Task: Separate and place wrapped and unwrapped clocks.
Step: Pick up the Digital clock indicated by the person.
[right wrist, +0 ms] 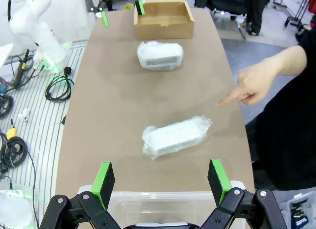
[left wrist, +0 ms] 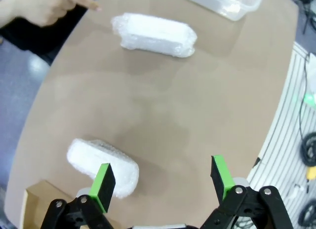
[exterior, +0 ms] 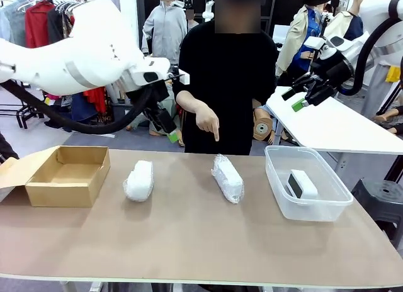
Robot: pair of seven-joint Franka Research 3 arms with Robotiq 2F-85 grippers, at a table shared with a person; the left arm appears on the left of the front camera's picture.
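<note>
Two wrapped clocks in crinkly white padding lie on the brown table: one left of centre [exterior: 139,180] [left wrist: 102,167] [right wrist: 159,56], one at the middle [exterior: 228,177] [left wrist: 154,35] [right wrist: 176,136]. The bare white unwrapped clock [exterior: 302,184] with its dark screen sits inside the clear plastic bin [exterior: 322,207]. My left gripper [exterior: 171,132] [left wrist: 164,181] hangs open above the table's left side, near the left bundle. High at the right, my right gripper [exterior: 296,101] [right wrist: 160,176] is open above the bin. The person's hand [exterior: 206,121] [right wrist: 249,85] points down at the middle bundle.
An open cardboard box [exterior: 66,174] [right wrist: 163,15] stands at the table's left end. The person stands at the far edge behind the middle. A white side table [exterior: 334,125] lies beyond the right end, a dark stool [exterior: 383,197] beside it.
</note>
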